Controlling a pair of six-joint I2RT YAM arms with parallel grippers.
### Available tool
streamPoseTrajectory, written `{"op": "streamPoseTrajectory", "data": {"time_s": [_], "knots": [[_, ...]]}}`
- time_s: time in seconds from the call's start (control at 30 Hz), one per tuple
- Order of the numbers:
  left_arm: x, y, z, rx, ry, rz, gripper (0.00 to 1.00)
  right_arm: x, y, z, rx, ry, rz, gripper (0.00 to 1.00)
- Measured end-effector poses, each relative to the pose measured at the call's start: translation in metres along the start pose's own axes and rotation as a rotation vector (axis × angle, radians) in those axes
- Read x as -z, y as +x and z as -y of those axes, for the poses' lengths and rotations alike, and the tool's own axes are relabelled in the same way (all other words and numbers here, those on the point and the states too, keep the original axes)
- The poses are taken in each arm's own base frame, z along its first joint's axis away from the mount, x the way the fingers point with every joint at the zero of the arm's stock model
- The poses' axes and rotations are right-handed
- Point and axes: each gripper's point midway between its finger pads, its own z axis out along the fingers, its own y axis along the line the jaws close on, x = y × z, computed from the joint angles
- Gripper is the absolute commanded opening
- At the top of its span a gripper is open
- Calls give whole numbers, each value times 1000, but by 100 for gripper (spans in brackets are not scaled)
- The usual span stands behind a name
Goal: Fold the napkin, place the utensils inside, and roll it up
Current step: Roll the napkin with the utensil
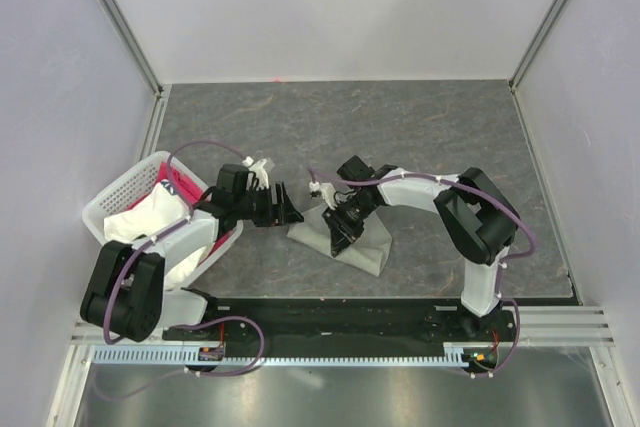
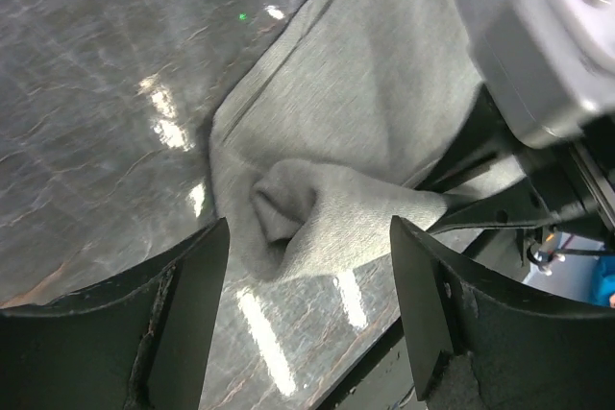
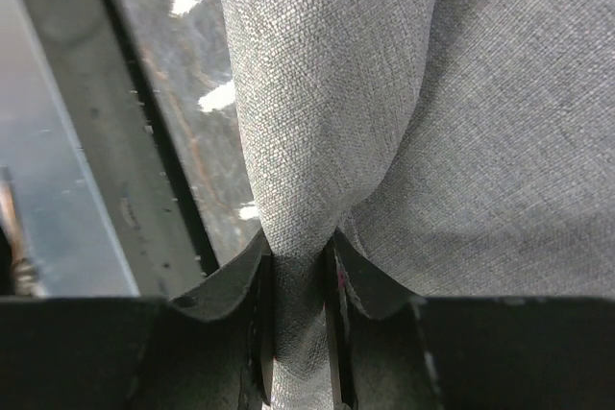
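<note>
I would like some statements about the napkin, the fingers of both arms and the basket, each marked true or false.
1. The right fingers are shut on a fold of the napkin. True.
2. The left fingers hold the napkin too. False: they are open and hold nothing.
3. The napkin lies in the basket. False: it lies on the table, between the two arms.
4. The basket holds a pink cloth and a white cloth. True.
5. Utensils lie on top of the napkin. False: none shows in any view.
</note>
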Motion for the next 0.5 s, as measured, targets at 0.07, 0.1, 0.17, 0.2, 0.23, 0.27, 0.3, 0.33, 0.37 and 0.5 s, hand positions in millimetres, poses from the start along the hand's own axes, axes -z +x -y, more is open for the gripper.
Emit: {"op": "streamPoseTrajectory", "data": {"time_s": [0.07,0.1,0.17,0.2,0.23,0.27,0.3,0.33,0.37,0.5], "knots": [[-2,1,3,-10,29,10,74,-2,0,-3,-29,-62,3,30],[-3,1,4,-16,44,14,73,-4,0,-3,-40,-87,2,29],[-7,2,4,-17,62,13,70,-6,0,-6,-59,-128,-1,29],[-9,3,4,-16,69,9,69,-7,-1,-7,-67,-150,-2,29],[-11,4,3,-14,73,6,66,-8,-1,-8,-74,-169,-3,29],[-13,6,1,-9,74,-1,65,-8,-2,-9,-80,-186,-2,29],[-16,8,0,-5,75,-9,62,-8,-3,-9,-86,-196,-2,29],[-18,9,-1,-2,80,-17,54,-9,-3,-9,-93,-212,-2,29],[-20,11,-2,2,83,-25,51,-9,-3,-9,-100,-222,-3,28],[-26,18,-5,24,96,-54,32,-9,-3,-6,-132,-255,-3,27]]}}
